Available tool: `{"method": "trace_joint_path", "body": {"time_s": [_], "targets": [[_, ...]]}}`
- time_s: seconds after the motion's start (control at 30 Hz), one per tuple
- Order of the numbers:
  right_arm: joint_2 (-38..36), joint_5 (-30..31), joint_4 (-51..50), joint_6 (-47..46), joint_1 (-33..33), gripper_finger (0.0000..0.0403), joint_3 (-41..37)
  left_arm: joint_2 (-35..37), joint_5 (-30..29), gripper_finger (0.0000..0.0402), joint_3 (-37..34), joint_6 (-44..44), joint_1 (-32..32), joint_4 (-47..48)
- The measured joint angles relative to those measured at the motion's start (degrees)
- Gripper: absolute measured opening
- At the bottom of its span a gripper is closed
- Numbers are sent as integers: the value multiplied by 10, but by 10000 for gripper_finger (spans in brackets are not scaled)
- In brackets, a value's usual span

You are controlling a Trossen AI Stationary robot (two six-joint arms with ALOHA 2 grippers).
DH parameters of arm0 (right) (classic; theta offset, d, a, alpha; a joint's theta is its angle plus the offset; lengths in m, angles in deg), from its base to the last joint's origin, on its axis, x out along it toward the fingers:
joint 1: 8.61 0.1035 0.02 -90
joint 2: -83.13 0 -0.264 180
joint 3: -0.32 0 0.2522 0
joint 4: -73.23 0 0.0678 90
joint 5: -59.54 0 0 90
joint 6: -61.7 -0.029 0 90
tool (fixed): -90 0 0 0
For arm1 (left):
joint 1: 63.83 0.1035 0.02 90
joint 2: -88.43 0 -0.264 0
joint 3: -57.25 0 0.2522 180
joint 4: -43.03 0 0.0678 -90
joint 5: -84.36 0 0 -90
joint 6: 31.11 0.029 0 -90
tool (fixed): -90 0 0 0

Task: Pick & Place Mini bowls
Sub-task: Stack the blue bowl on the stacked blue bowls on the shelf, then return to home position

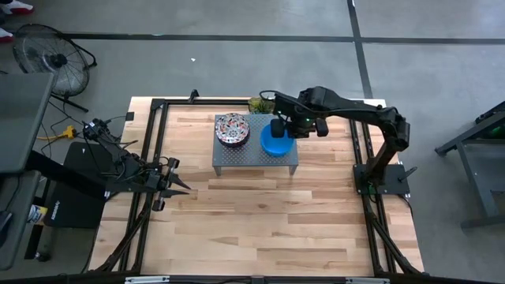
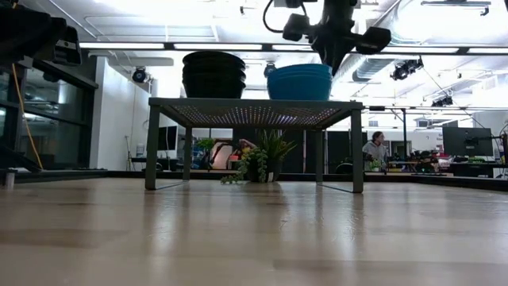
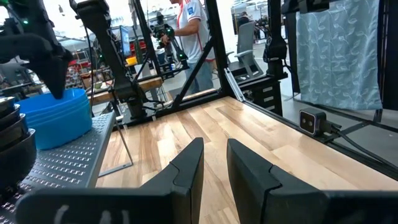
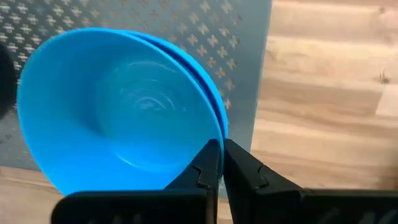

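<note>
A stack of plain blue mini bowls point(image 1: 276, 143) point(image 2: 300, 82) point(image 4: 118, 106) stands on the right part of a grey perforated stand point(image 1: 256, 162). A stack of floral mini bowls point(image 1: 232, 129), dark in the low view point(image 2: 214, 75), stands on its left part. My right gripper point(image 1: 278, 126) point(image 4: 221, 155) hangs over the blue stack's right rim, shut on the top bowl. My left gripper point(image 1: 180, 186) point(image 3: 214, 168) waits slightly open, well over the table's left side, touching nothing. My right gripper pinches the top blue bowl's rim point(image 4: 217, 134) on the right side of the bowl, one finger point(image 4: 202, 171) inside and one point(image 4: 249, 171) outside. The fingers come from above, pointing down. The bowl sits a little askew in the bowl beneath point(image 4: 208, 74).
A small potted plant point(image 1: 259, 104) point(image 2: 258, 163) stands behind the stand near the table's far edge. Bare wooden tabletop point(image 1: 260, 221) spreads before the stand. Black frame rails point(image 1: 150, 142) run along the table's sides. People show in the room beyond point(image 3: 193, 37).
</note>
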Motion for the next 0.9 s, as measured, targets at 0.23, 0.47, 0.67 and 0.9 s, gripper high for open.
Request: {"method": "trace_joint_path", "body": {"time_s": [0.23,0.47,0.67,0.9], "targets": [[-2,16,20,52,-9,52,9,0,0,66,0,0,0,0],[-3,-12,19,139,-27,116,9,0,0,66,0,0,0,0],[-43,21,-2,225,-36,128,9,0,0,66,0,0,0,0],[-150,101,-5,324,-29,119,-4,0,0,66,0,0,0,0]]}}
